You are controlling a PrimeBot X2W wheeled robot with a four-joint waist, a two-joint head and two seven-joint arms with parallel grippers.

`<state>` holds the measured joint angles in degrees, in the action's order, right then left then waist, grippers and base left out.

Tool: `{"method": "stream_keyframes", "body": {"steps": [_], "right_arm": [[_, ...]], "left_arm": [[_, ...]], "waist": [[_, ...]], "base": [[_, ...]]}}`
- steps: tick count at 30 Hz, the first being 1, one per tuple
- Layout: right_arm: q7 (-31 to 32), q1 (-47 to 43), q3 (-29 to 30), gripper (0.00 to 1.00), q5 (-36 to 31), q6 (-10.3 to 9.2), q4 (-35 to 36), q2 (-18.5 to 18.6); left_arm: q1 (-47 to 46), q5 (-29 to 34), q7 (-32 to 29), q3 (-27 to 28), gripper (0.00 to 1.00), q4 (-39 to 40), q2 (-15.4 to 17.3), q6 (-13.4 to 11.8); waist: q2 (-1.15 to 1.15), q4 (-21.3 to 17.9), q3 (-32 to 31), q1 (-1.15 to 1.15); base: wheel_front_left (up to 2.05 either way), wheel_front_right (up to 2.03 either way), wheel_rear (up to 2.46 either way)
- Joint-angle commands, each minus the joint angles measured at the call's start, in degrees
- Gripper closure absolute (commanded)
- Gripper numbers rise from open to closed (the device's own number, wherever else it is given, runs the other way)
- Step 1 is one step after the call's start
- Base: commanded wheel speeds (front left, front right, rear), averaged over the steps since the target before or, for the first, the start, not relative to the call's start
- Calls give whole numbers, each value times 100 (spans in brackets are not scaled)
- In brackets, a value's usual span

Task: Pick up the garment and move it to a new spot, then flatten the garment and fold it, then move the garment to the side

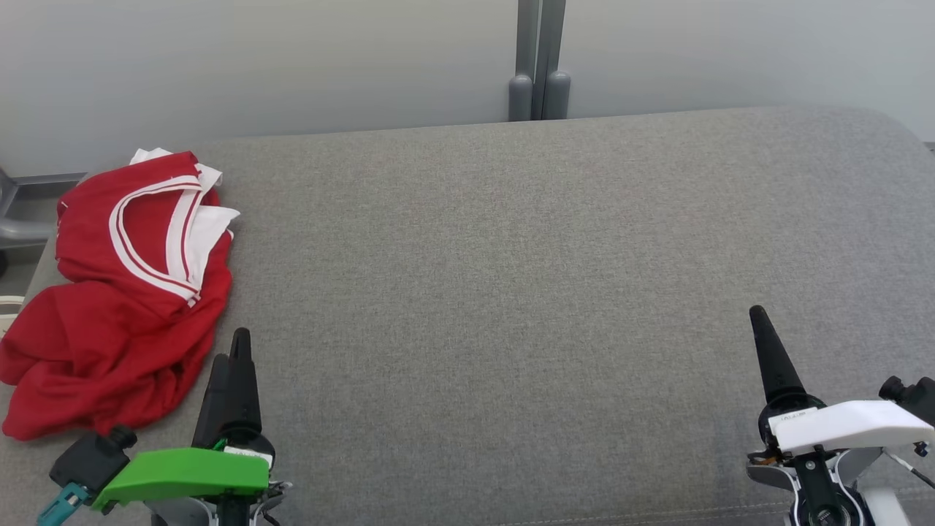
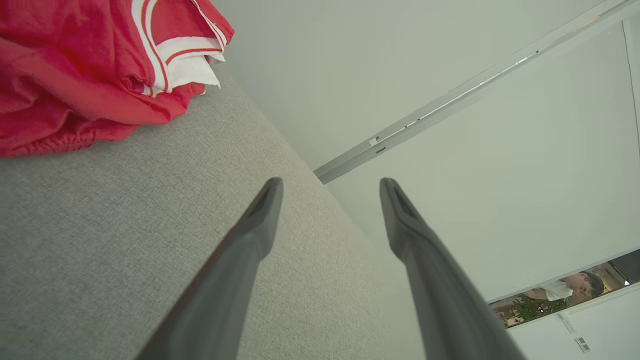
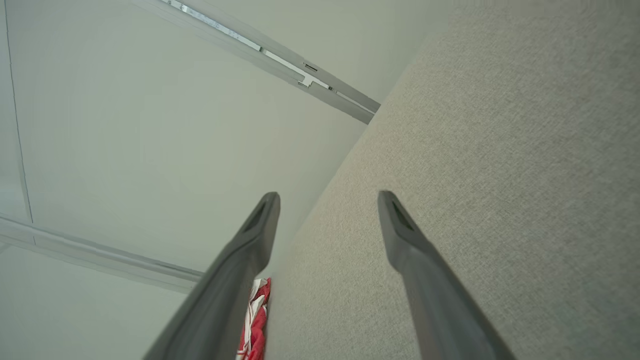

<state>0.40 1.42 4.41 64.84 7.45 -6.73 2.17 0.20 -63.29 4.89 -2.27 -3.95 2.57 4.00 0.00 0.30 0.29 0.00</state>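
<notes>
Red garment (image 1: pixel 117 292) crumpled at nine o'clock on grey padded surface (image 1: pixel 511 292), left gripper (image 2: pixel 331 182) near it at seven o'clock, jaws apart, right gripper (image 3: pixel 328 196) at five o'clock, jaws apart

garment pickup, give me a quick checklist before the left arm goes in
1. left gripper open, nothing between its fingers: ok
2. right gripper open, nothing held: ok
3. garment close beside the left gripper, not touched: ok
4. garment flat: not ok, crumpled in a heap
5. garment wholly on the cushion: cannot tell at its left edge
6. room mid-cushion to lay it out: ok
</notes>
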Motion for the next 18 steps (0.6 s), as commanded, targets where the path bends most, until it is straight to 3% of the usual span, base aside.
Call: {"method": "stream_keyframes", "body": {"steps": [1,7,18], "right_arm": [[-70,25,-45,0,-273,2,163,41],[-239,-8,-200,0,-1231,2,352,46],[-481,-61,-356,0,-2488,3,455,53]], "left_arm": [[-108,322,55,-35,0,122,21,-40],[-39,1383,163,-78,0,168,51,-104],[119,2473,323,-129,0,122,149,-252]], "waist": [[0,2,0,0],[0,9,-8,0],[0,21,-26,0]], "base": [[0,0,0],[0,0,0],[0,0,0]]}}
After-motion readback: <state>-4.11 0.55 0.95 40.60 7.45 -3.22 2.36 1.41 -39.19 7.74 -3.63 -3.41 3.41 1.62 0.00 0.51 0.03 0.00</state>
